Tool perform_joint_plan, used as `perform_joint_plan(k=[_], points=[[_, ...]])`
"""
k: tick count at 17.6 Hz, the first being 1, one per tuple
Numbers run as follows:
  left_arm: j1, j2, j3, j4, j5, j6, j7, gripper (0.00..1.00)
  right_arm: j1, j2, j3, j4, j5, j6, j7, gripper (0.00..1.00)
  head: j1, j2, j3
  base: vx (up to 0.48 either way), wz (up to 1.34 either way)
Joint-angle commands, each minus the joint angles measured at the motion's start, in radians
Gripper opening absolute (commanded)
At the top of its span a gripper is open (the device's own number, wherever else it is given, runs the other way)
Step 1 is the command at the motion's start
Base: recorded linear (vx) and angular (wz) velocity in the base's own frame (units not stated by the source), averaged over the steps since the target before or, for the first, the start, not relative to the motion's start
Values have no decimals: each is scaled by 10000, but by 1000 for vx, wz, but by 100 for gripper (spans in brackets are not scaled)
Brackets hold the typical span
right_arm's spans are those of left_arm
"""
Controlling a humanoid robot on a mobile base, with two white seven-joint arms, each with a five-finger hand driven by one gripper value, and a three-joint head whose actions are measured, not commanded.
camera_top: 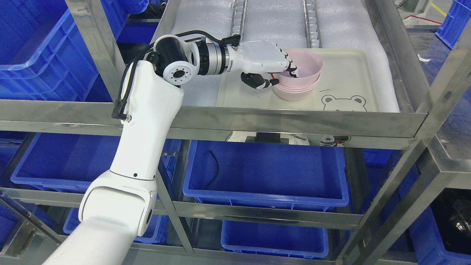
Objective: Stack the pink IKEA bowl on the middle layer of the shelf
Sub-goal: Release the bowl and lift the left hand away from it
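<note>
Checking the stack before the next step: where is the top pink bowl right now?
In the head view, right of centre: the top pink bowl sits on the pink stack on the cream tray, gripped by the left hand.

No readable text, labels, brands or numbers anywhere in the head view.

Only printed mark: a line-drawn bear face [344, 102] on the cream tray [353, 70], near its front edge, just right of the pink bowl stack [298, 82]; it is a picture, no letters with it. A short dark dash sits on the tray just above the bear, possibly a scuff rather than print. Blue bins [265, 173], steel shelf frame [294, 123] and the robot's left arm [147, 121] carry no legible marking; the small ring of dots on the arm's joint cap [179, 73] looks like screw holes, not characters.
</note>
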Motion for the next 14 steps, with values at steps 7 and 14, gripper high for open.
perform_joint_plan(k=[7, 14], points=[[-547, 123, 859, -201, 6361, -6, 196, 100, 30, -175, 0, -175, 0, 8, 4, 100, 0, 0, 0, 0, 0], [2102, 123, -2850, -2348, 7933, -6, 3036, 100, 30, -175, 0, -175, 0, 8, 4, 100, 0, 0, 0, 0, 0]])
